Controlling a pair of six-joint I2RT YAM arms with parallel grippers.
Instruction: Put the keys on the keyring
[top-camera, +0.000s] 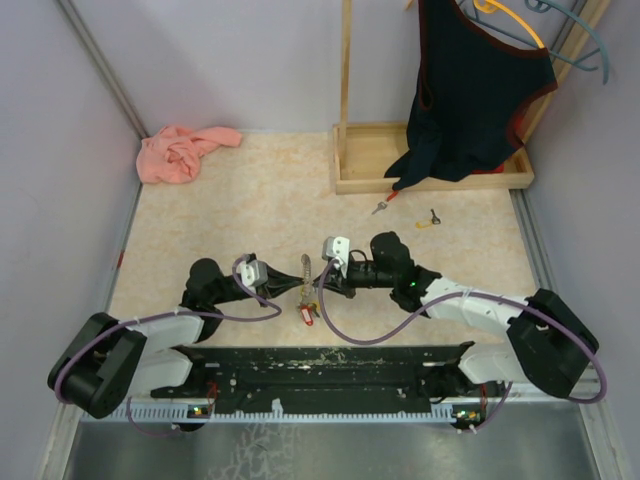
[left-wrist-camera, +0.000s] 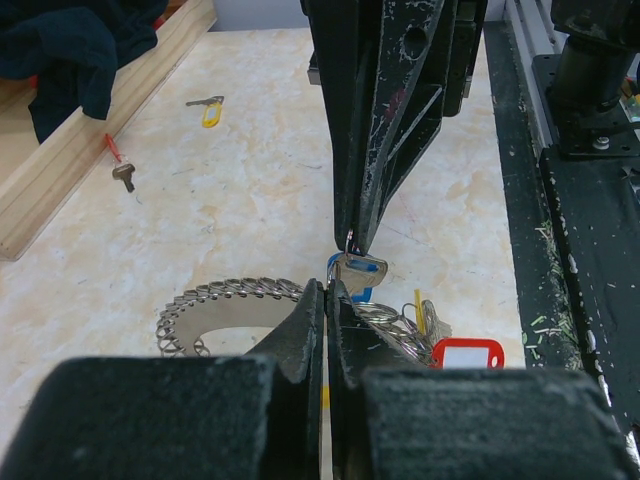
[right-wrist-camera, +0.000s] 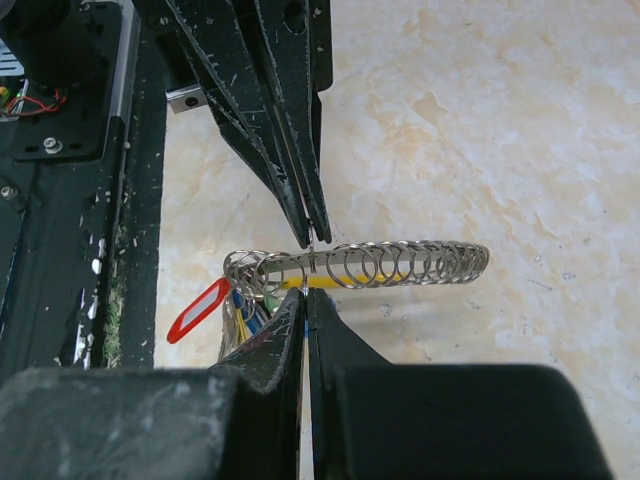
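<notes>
Beige table (top-camera: 250, 200); silver spring-coil keyring (right-wrist-camera: 400, 262), red tag (right-wrist-camera: 197, 310), keys (left-wrist-camera: 358, 270) seemingly blue-capped.

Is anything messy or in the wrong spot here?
Yes. Two loose keys, a red-tagged key and a yellow-tagged key, lie by the wooden tray, far from the keyring. A pink cloth sits crumpled in the far left corner.

Top looks down; wrists face each other (keyring (right-wrist-camera: 400, 264) shared).
</notes>
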